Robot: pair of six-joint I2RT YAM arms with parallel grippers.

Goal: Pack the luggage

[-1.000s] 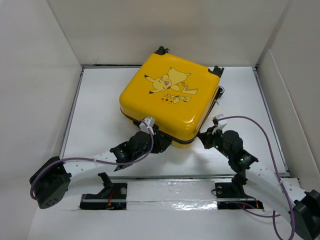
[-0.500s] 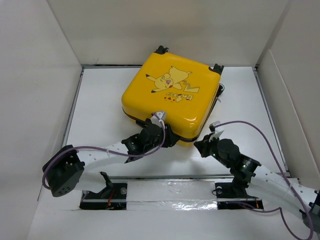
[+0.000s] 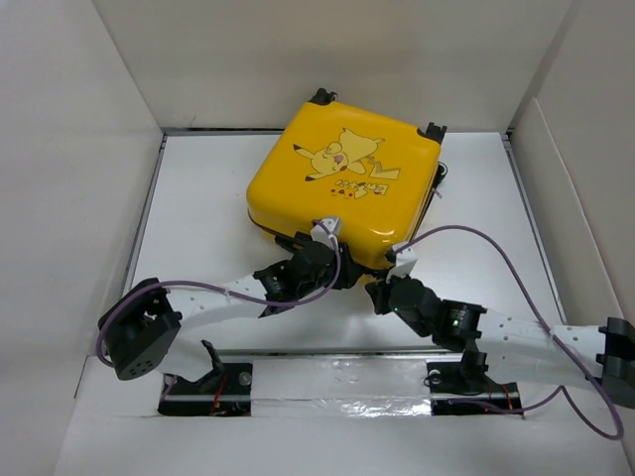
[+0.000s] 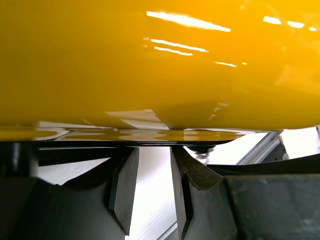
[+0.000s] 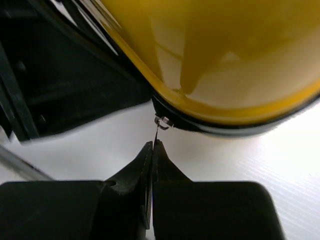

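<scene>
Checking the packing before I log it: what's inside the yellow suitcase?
Nothing inside shows. The luggage lies closed on the table, with only its yellow shell visible. The right gripper, jaws shut, pinches the zipper pull at the near edge. Any contents are covered.

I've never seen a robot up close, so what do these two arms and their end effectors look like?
Both the left arm and right arm are slim white links joined by chunky black joint housings. A purple cable loops loosely along each. The left end effector and right end effector are black, with two tapered fingers.
</scene>
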